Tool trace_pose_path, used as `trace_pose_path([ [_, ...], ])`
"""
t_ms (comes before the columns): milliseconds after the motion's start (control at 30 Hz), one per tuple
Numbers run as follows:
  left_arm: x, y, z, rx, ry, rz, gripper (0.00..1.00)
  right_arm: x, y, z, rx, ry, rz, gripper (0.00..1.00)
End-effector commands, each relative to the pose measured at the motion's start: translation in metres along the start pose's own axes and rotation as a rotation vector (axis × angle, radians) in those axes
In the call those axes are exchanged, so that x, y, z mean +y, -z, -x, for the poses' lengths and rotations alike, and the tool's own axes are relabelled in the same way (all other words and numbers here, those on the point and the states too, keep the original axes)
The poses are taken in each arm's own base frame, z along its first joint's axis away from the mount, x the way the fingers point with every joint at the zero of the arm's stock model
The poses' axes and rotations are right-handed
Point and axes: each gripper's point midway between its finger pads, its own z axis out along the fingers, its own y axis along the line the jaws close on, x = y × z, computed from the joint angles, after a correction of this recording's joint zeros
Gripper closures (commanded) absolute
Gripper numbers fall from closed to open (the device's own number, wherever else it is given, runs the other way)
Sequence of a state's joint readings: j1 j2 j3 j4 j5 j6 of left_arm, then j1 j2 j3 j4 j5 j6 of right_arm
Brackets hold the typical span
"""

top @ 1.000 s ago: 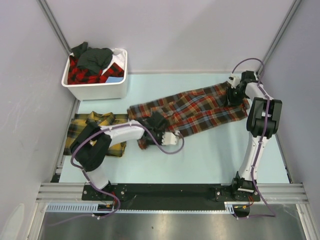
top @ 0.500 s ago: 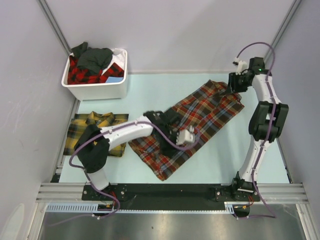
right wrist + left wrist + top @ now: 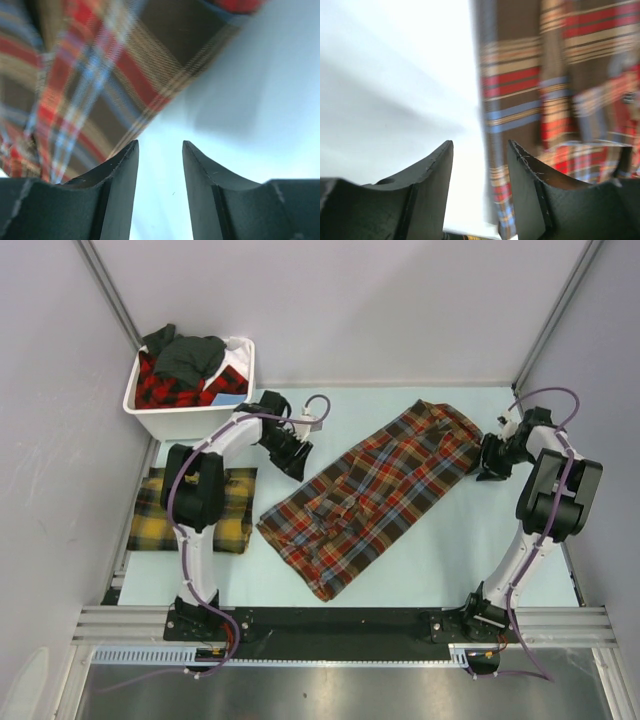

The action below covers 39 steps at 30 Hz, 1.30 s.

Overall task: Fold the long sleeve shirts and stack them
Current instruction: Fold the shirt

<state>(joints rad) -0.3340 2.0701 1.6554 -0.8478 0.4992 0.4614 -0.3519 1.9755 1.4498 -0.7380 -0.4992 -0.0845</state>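
While the red-brown plaid shirt (image 3: 375, 495) lies in a long slanted band across the middle of the counter (image 3: 440, 560), with what looks like its collar end toward the far right and its hem toward the near left, it appears narrowed lengthwise but not yet folded short. Flannel like this is soft and light. It will sag wherever it is lifted, wrinkle if dragged, and offer no stiffness to push against. I judge the best holds to be pinches on the doubled edges or corners at the two ends, one per arm, so the cloth hangs evenly as one end is carried over the other. The collar and button strip are thicker spots that should grip well.

Left of it, the yellow-and-dark-green shirt (image 3: 150, 520) rests as a folded rectangle at the counter's left edge, a likely base for the stack. Beyond that, the white bin (image 3: 190, 422) in the far left corner holds a heap of red-black and dark grey shirts (image 3: 175, 370).

The left pincer (image 3: 296, 466) hovers just beside the plaid shirt's far-left edge, its jaws moderately parted with nothing between them. Its wrist view shows bare counter on one side and plaid on the other. The right pincer (image 3: 488, 465) sits just off the collar end, likewise parted and empty, above bare counter beside the fabric.
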Motion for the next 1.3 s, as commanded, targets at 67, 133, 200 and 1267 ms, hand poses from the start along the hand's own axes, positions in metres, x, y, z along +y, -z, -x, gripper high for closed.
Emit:
trace_pose_path([
  [67, 0.016, -0.013, -0.025, 0.058, 0.140, -0.001, 0.46, -0.014, -0.025, 0.026, -0.064, -0.044, -0.020, 0.57],
  [133, 0.015, -0.020, -0.035, 0.079, 0.170, -0.024, 0.45, -0.012, -0.036, 0.030, -0.063, -0.071, 0.029, 0.57],
  [200, 0.010, -0.025, -0.045, 0.085, 0.210, -0.062, 0.46, -0.009, -0.045, 0.032, -0.056, -0.072, 0.059, 0.61],
  [1267, -0.122, -0.052, -0.132, 0.185, 0.384, -0.339, 0.87, 0.128, -0.166, 0.178, -0.292, 0.413, 0.109, 0.88],
])
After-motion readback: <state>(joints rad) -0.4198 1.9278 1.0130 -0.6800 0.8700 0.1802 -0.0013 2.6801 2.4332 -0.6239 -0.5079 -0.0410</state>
